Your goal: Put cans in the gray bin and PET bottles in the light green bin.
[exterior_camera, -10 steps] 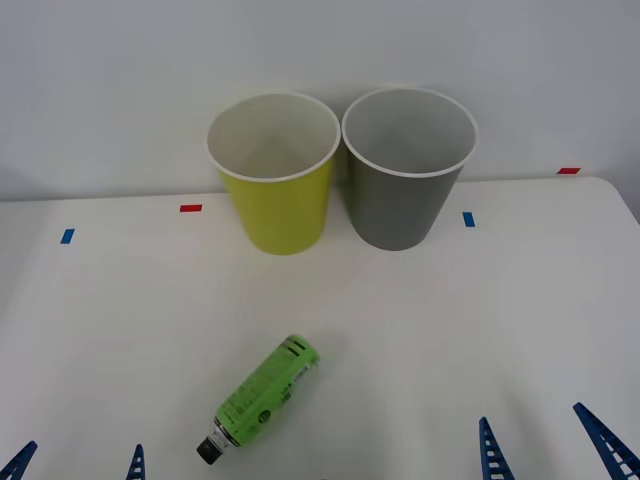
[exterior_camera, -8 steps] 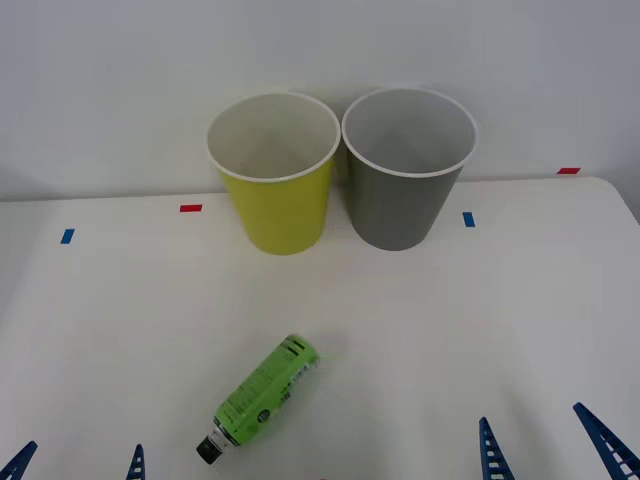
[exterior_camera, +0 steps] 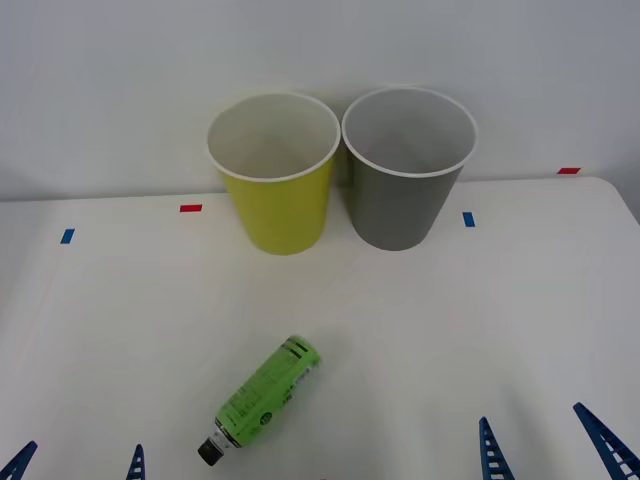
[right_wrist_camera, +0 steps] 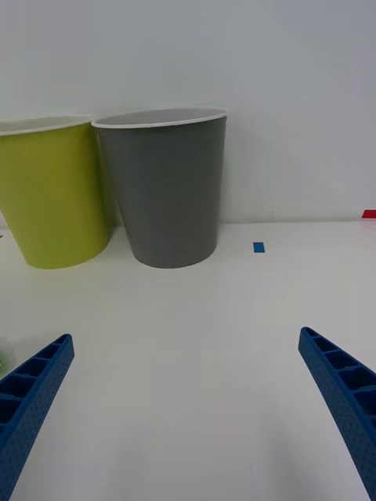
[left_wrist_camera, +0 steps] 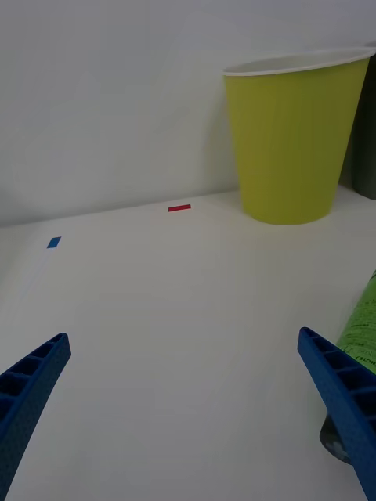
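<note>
On the table (exterior_camera: 520, 320) before me, the light green bin (exterior_camera: 277, 205) stands left of the gray bin (exterior_camera: 404, 195), side by side at the far edge against the wall. The PET bottle (exterior_camera: 266, 394) lies nearer me, cap toward me, just right of my left gripper (exterior_camera: 78, 462); my right gripper (exterior_camera: 548, 448) sits well to its right.
</note>
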